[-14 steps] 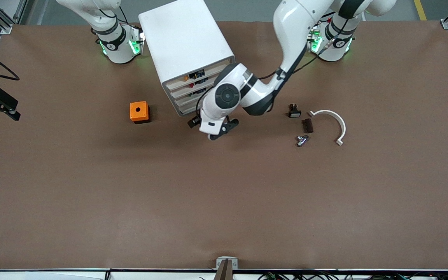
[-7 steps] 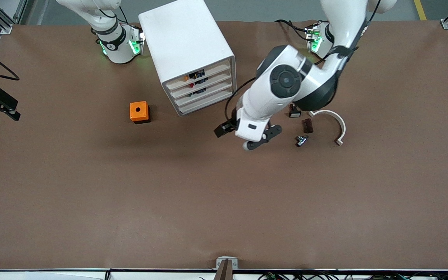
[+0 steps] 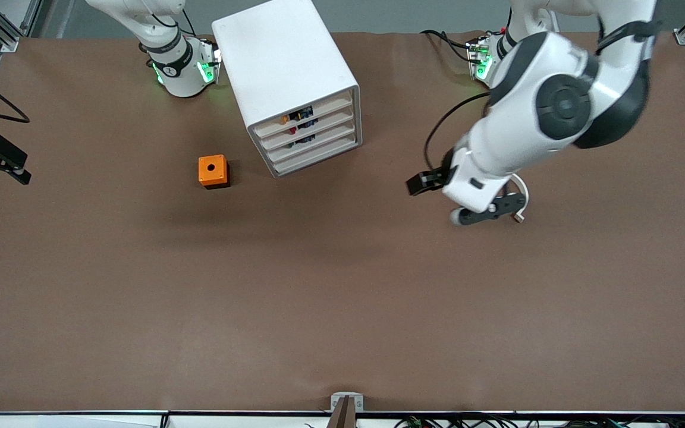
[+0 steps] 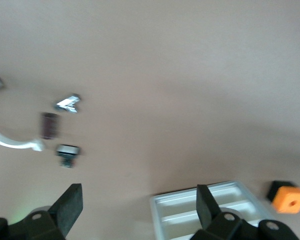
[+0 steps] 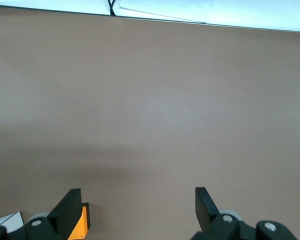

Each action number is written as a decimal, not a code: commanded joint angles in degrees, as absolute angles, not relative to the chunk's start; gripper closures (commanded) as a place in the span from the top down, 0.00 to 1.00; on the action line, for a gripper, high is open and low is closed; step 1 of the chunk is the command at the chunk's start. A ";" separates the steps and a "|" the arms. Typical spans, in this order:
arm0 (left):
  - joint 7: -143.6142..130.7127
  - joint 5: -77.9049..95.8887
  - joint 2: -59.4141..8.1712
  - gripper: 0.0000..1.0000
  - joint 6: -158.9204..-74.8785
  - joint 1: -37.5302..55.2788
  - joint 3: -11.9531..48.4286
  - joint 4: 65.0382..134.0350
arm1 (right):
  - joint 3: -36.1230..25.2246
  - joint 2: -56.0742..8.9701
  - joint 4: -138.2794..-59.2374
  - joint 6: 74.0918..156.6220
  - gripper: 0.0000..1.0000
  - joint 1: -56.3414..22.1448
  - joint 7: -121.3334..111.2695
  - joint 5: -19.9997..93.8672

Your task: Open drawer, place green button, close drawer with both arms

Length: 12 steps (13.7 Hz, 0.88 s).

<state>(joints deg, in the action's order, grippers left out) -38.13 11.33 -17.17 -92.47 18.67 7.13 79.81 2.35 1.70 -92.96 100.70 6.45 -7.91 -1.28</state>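
Observation:
The white cabinet [image 3: 286, 77] stands near the right arm's base, its four drawers [image 3: 310, 142] facing the front camera; all look pushed in. It also shows in the left wrist view [image 4: 200, 212]. No green-capped button shows in any view. My left gripper [image 3: 474, 205] is open and empty, up over the small parts at the left arm's end of the table; its open fingers [image 4: 70, 205] frame bare table. My right gripper [image 5: 138, 210] is open and empty, waiting above bare table; it is at the left edge of the front view.
An orange box with a hole [image 3: 213, 171] sits beside the cabinet, toward the right arm's end. A white curved piece [image 3: 524, 191] is partly under the left hand. The left wrist view shows a silver part [image 4: 68, 103], a dark block [image 4: 49, 125] and a black-and-white switch [image 4: 67, 152].
My left arm has swung away from the cabinet's drawers toward its own end of the table and now covers the small parts. The right arm has not moved.

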 commanded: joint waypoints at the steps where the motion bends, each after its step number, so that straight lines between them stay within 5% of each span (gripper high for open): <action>1: -30.26 8.97 -12.23 1.00 -88.60 14.52 7.56 82.26 | 2.99 2.02 -93.16 100.63 1.00 7.38 -7.82 -1.41; 12: -6.50 4.84 -4.92 1.00 -85.33 -1.14 7.56 88.15 | 2.99 2.02 -93.16 100.55 1.00 7.38 -7.82 -1.41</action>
<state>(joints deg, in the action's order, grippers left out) -7.08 6.99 -7.34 -84.03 -1.46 7.02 85.12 2.34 1.70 -92.96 100.67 6.46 -7.91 -1.27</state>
